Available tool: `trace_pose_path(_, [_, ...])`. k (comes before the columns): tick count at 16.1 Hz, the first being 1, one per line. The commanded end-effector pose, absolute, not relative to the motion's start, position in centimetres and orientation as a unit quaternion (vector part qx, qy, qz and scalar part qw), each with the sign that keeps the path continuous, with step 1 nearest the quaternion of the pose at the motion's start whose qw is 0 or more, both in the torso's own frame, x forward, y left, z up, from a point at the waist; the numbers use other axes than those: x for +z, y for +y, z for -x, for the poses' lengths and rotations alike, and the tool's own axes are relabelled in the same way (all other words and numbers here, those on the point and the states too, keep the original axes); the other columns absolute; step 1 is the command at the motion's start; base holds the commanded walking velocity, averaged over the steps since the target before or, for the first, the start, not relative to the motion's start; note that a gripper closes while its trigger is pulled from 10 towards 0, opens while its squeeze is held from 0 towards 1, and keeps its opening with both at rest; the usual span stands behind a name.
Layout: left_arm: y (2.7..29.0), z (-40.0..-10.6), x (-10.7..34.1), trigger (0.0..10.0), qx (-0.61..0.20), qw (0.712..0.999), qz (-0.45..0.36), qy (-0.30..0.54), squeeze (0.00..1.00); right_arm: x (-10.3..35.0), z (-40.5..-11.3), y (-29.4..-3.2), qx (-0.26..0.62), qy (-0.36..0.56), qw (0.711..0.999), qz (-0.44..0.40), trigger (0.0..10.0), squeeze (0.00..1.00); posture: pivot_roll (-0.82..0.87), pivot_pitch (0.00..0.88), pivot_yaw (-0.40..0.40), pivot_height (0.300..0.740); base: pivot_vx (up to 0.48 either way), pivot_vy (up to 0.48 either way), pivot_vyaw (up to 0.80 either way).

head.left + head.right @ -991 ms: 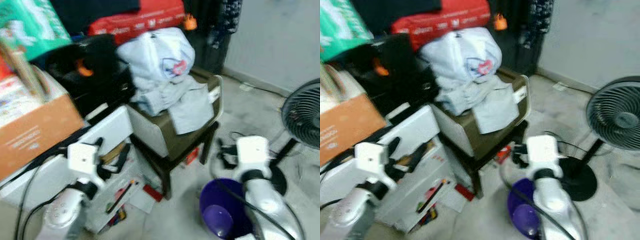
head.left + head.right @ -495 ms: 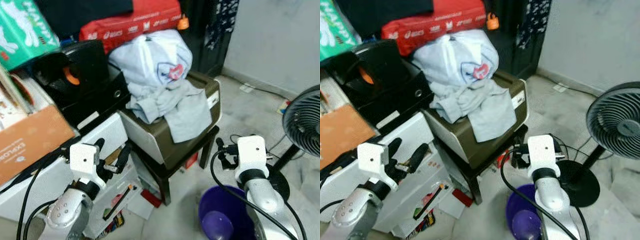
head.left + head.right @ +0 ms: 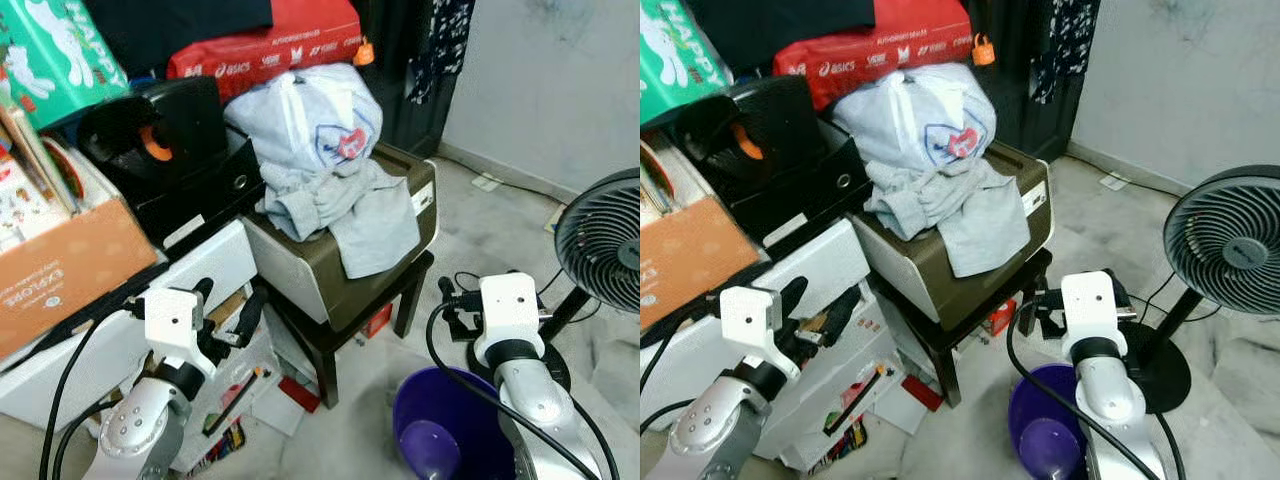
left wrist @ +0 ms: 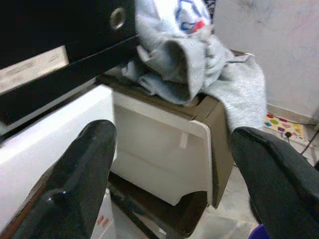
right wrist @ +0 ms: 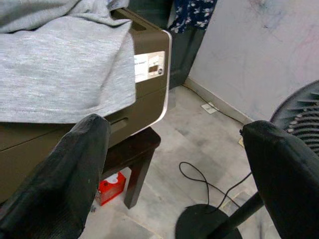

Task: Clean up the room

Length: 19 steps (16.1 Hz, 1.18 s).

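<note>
Sharper now than a second ago; camera has swung slightly, so fan (image 3: 603,243) sits fuller at 3 o'clock, and blur is gone. Both arms raised as before, little real change in them.

Left gripper (image 3: 228,312) at 8 o'clock, fingers (image 4: 79,179) spread wide, empty, held in front of white cabinet (image 3: 190,275). Right gripper (image 3: 452,300) at 4 o'clock, fingers (image 5: 60,174) also wide apart, nothing between them, hovering above purple bucket (image 3: 440,430) on the floor.

Grey clothes (image 3: 335,190) heaped at centre on brown box (image 3: 385,265), one piece draped over its front edge. Box rests on dark stool (image 3: 330,335). White bag (image 3: 310,115) tops the heap. Red bag (image 3: 265,45) at 12 o'clock, black case (image 3: 170,140) at 10, cardboard carton (image 3: 60,275) at 9.

Papers and pens (image 3: 245,400) scattered on floor at 7 o'clock beneath cabinet. Small red item (image 3: 377,320) under stool. Fan cable (image 5: 199,181) loops over pale floor.
</note>
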<state>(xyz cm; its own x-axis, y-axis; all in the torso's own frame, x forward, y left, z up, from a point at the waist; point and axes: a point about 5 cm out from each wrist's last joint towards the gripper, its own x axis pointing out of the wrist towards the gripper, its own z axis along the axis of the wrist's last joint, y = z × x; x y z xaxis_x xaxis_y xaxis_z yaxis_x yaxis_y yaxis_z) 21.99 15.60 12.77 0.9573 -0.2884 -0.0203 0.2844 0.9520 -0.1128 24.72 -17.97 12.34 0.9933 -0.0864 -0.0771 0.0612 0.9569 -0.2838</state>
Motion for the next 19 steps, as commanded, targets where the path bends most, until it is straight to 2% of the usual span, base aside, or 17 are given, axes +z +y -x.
trace_pose_path(1, [16.06,-21.98,12.66,10.0,-0.136,0.989,0.045,0.022,0.0,12.41,-24.86,-17.79,-0.032,0.042,0.988,0.145,10.0,0.0,-0.16,0.104,0.067,0.74,0.0,0.0,0.43])
trace_pose_path(11, [15.89,-21.97,12.64,10.0,-0.148,0.988,0.041,0.026,0.0,12.25,-24.76,-17.73,-0.033,0.045,0.987,0.15,10.0,0.0,-0.16,0.11,0.07,0.74,0.0,0.0,0.74])
trace_pose_path(19, [15.91,-22.49,12.44,10.0,-0.121,0.991,0.035,0.032,0.0,12.3,-24.93,-17.87,-0.037,0.042,0.988,0.141,10.0,0.0,-0.17,0.109,0.068,0.74,0.0,0.0,0.0])
